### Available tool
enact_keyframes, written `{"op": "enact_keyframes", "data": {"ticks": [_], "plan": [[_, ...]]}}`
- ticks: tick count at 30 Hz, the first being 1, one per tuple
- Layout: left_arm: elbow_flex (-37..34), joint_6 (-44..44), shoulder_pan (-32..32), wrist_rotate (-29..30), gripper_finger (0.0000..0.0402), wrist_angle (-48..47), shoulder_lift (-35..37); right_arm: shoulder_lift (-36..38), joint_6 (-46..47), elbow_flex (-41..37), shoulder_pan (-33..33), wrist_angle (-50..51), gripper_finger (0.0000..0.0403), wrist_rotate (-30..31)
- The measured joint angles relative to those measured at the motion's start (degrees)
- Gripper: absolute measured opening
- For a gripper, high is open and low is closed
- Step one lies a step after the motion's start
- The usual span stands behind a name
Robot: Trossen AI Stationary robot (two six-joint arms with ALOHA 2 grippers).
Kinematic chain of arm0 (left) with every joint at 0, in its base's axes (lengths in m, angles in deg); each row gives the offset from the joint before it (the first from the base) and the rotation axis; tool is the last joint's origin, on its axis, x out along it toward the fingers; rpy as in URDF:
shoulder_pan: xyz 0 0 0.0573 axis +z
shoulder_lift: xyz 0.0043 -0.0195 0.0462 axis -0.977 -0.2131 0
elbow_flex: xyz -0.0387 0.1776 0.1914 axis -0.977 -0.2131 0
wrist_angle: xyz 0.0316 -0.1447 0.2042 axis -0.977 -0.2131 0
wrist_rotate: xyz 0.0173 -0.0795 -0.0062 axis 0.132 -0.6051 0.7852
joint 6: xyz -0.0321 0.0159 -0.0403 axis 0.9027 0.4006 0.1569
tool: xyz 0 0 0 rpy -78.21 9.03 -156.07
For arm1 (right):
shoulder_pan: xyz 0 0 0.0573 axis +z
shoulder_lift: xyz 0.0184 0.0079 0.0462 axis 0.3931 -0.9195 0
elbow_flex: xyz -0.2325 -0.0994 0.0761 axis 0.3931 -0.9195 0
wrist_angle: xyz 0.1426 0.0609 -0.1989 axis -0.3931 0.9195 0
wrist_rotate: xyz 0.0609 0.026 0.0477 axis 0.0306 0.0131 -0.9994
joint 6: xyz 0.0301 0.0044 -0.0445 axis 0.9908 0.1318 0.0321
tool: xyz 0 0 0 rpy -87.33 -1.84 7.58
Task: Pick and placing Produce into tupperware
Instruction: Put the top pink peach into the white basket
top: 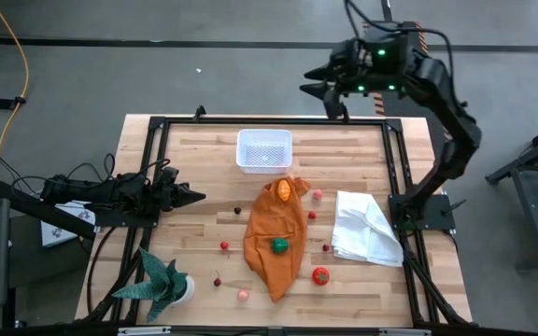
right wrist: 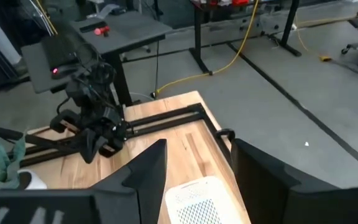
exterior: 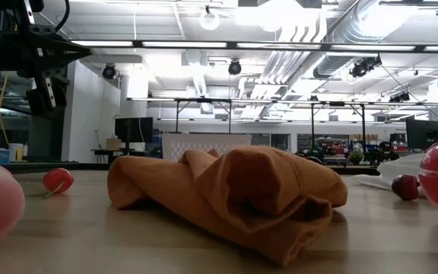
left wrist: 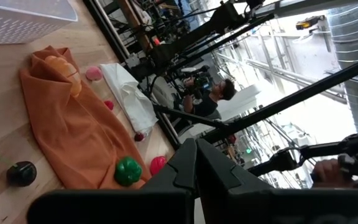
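Observation:
The tupperware (top: 264, 149) is a white dotted tub standing near the table's far edge, also seen in the right wrist view (right wrist: 207, 200). Produce is scattered around and on an orange cloth (top: 276, 233). An orange piece (top: 284, 189) and a green piece (top: 279, 245) lie on the cloth. A red tomato (top: 320, 275), small red pieces (top: 317, 194) and a pink one (top: 243, 295) lie on the wood. My left gripper (top: 197, 196) is shut and raised at the table's left side, pointing right. My right gripper (top: 308, 81) is open, raised beyond the far edge, right of the tub.
A crumpled white cloth (top: 367, 229) lies at the table's right. A green spiky potted plant (top: 162, 285) stands at the near left corner. A black frame (top: 157, 126) borders the table. In the low view the orange cloth (exterior: 226, 190) hides the table's middle.

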Motion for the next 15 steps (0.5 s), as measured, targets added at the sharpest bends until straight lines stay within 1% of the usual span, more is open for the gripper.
{"op": "enact_keyframes", "data": {"ticks": [4,7,12,15], "plan": [[0.00,-0.03,-0.01,0.00,0.0001,0.00,0.00,1.19,0.02,0.00,0.23,2.28,0.0167,0.11],[0.00,-0.03,0.01,0.00,0.0001,-0.01,0.02,1.57,-0.24,-0.02,1.09,3.12,0.0159,1.54],[0.00,-0.03,-0.01,0.00,0.0001,0.01,0.02,1.64,-1.17,-0.05,2.80,3.48,0.0141,2.75],[0.00,-0.03,-0.01,0.00,0.0001,0.01,0.00,2.08,-1.14,-1.66,3.65,2.49,0.0135,2.77]]}}
